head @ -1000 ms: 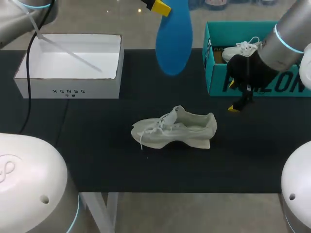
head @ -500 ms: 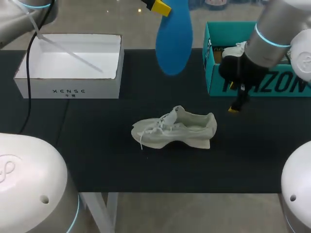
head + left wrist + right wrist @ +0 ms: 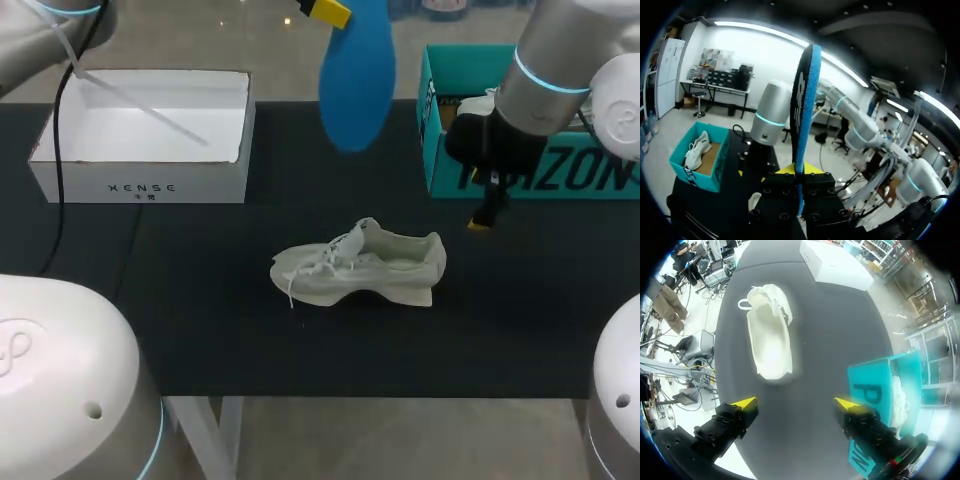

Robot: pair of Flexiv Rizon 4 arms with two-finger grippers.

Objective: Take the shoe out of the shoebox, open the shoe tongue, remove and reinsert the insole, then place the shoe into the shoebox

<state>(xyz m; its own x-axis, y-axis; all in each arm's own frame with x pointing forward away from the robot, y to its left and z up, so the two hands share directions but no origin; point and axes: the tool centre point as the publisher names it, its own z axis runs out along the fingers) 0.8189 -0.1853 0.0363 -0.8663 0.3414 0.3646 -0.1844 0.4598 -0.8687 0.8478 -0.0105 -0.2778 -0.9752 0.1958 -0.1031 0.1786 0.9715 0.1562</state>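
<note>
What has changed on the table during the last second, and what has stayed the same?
The right arm turned its gripper a little in place, in front of the teal shoebox. The right gripper stayed open and took hold of nothing. The left gripper still holds the blue insole up, and the white shoe lies where it was.

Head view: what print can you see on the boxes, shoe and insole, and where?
White shoebox: two lines of small dark print on its front wall; a brand mark, not read off.
Teal shoebox: large dark letters on its side wall, partly hidden by the right arm; not readable whole.
Blue insole: none shows in this view.
Shoe: none shows.
</note>
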